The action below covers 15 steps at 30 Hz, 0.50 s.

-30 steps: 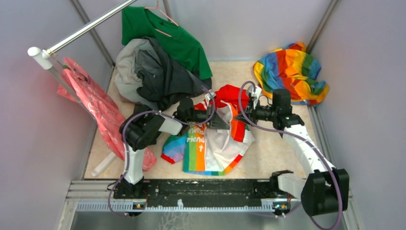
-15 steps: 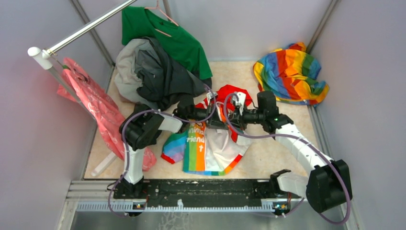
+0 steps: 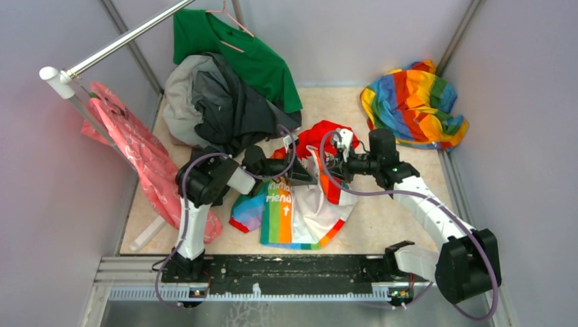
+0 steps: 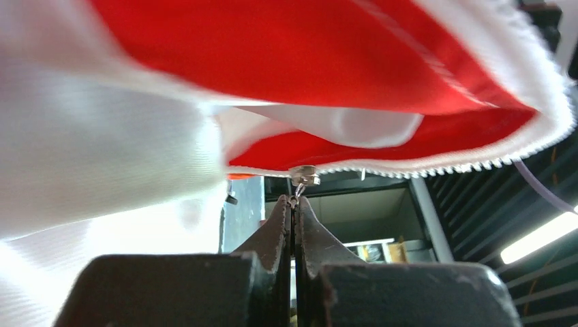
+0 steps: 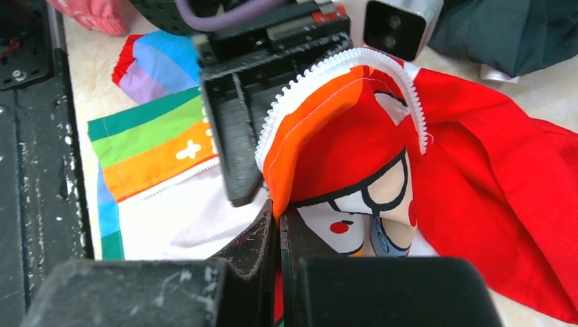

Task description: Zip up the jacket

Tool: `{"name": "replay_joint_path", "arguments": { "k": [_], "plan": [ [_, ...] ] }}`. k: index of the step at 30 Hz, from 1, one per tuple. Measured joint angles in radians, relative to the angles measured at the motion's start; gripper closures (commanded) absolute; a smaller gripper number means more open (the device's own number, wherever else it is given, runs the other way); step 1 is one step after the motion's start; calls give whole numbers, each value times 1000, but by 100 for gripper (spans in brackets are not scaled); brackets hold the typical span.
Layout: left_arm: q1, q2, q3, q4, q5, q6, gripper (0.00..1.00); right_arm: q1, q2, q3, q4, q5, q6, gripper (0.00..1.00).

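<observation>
The small white jacket (image 3: 303, 214) with rainbow panels lies in the middle of the table, its red hood (image 3: 326, 133) at the far end. My left gripper (image 3: 305, 178) is over its chest. In the left wrist view that gripper (image 4: 294, 201) is shut on the small metal zipper pull (image 4: 304, 176), which hangs from the white zipper teeth (image 4: 470, 165) under the lifted red cloth. My right gripper (image 5: 278, 208) is shut on the orange-red zipper strip (image 5: 300, 146), right beside the left gripper's fingers (image 5: 235, 136). From above, the right gripper (image 3: 335, 167) sits just right of the left one.
A dark grey garment pile (image 3: 225, 102) and a green shirt (image 3: 238, 48) on a hanger lie at the back left. An all-rainbow cloth (image 3: 412, 102) sits in the back right corner. A pink garment (image 3: 133, 153) hangs from the metal rail (image 3: 123, 41) on the left.
The right arm swung left and brought its gripper up against the left gripper. The left gripper then slid slightly left and nearer with the pull; the jacket's upper front is raised between them.
</observation>
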Motion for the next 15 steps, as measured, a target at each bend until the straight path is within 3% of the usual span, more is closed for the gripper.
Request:
{"name": "replay_joint_path", "arguments": {
  "k": [10, 15],
  "plan": [
    [-6, 68, -3, 65, -43, -21, 100, -85, 0, -1, -21, -114, 89, 100],
    [-22, -3, 1, -74, -50, 111, 100, -122, -1, -2, 2, -173, 160, 100]
  ]
}}
